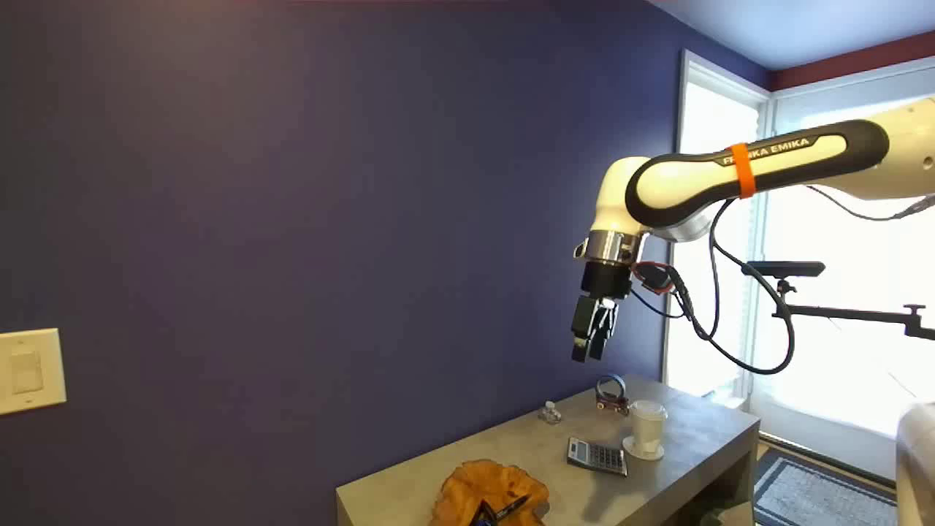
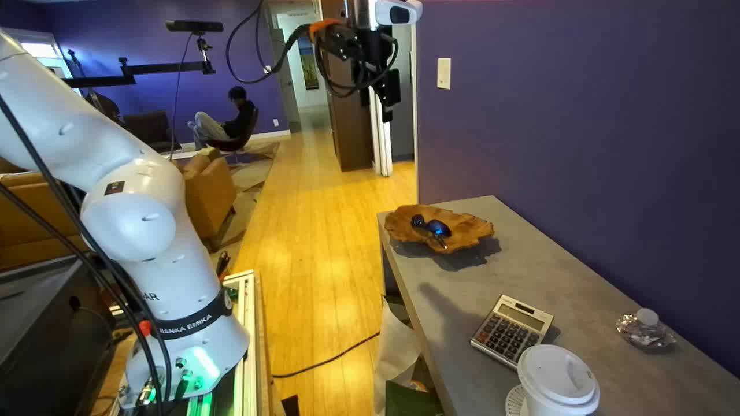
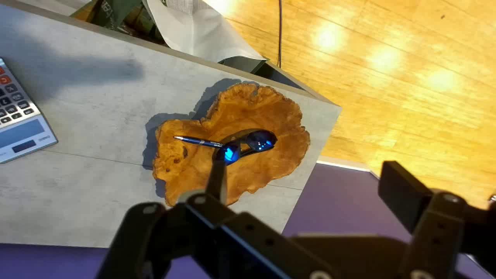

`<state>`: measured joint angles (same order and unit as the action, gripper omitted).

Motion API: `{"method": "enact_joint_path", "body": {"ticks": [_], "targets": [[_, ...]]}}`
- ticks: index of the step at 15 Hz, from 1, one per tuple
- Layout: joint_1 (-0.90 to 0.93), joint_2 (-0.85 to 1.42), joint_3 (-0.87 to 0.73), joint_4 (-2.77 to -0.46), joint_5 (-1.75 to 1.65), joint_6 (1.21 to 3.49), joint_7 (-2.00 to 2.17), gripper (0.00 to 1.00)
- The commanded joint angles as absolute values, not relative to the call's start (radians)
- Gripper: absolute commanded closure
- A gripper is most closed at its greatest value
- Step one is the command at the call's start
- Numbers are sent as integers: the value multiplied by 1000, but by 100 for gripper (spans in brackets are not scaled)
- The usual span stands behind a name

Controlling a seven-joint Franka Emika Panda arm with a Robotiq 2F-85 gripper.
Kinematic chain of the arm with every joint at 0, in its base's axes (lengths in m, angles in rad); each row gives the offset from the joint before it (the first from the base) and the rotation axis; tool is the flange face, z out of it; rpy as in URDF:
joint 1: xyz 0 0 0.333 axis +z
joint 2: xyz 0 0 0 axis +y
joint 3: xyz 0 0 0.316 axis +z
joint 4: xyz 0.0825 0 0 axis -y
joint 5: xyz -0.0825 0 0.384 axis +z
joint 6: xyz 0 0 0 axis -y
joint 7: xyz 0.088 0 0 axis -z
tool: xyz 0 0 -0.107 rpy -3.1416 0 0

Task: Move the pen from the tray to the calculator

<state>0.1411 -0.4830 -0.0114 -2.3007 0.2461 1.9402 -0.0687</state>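
In an exterior view the tool [image 1: 589, 355] hangs high above the desk [image 1: 398, 497]. Below it lie the calculator [image 1: 597, 456] and, off towards the camera, the wooden tray [image 1: 482, 478] with the pen [image 1: 513, 507] on it.

In an exterior view the sunglasses [image 2: 437, 229] rest in the tray, well below the tool; the pen is hard to pick out there.

In the wrist view the tool's fingers [image 3: 403, 195] stand wide apart, holding nothing. The pen lies below and ahead of the finger whose tip overlaps the tray, one end meeting the sunglasses; whether under or against them I cannot tell. The calculator is farther off, to that finger's side.

I judge the step in hand to be reaching for the pen. Next, the tool should come over the pen's free end, turn so its fingers straddle the shaft, lower, and close clear of the sunglasses.
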Motion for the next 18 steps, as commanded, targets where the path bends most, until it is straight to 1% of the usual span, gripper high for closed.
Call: {"method": "enact_joint_path", "body": {"ticks": [1,10,13,18], "targets": [[124,-482,2,-2299,253,1937,-75,0],[124,-483,2,-2298,253,1937,-75,0],[155,-410,-4,-2261,236,1937,-231,0],[144,-273,21,-2213,99,1970,-385,0]]}}
